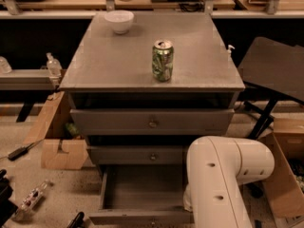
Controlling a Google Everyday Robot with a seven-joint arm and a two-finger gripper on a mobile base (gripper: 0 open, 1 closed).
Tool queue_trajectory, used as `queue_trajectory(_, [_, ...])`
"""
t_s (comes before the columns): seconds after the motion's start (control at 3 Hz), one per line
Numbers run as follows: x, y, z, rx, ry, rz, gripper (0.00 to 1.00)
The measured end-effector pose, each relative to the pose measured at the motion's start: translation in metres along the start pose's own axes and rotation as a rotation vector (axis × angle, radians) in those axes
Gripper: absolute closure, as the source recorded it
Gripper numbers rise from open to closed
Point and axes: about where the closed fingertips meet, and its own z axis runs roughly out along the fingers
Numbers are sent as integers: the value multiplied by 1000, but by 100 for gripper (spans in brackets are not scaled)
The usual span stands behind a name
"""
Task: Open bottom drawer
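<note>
Bottom drawer pulled well out at foot of grey cabinet; opening step likely near done.
White arm low beside drawer's right; gripper hidden behind it, jaws' state impossible to tell. Next, likely: let go, back straight out without nudging front shut.

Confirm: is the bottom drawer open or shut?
Open: bottom drawer is pulled out, its box interior showing. Claw out of view, past the white arm.
</note>
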Motion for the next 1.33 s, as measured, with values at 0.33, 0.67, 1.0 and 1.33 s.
queue_trajectory(0.33, [-3,2,0,-10,1,4,100])
queue_trajectory(0.67, [1,45,-5,-95,8,41,100])
queue_trajectory(1.0, [-1,43,-5,-95,8,41,100])
queue_trajectory(1.33, [-1,43,-5,-95,8,41,81])
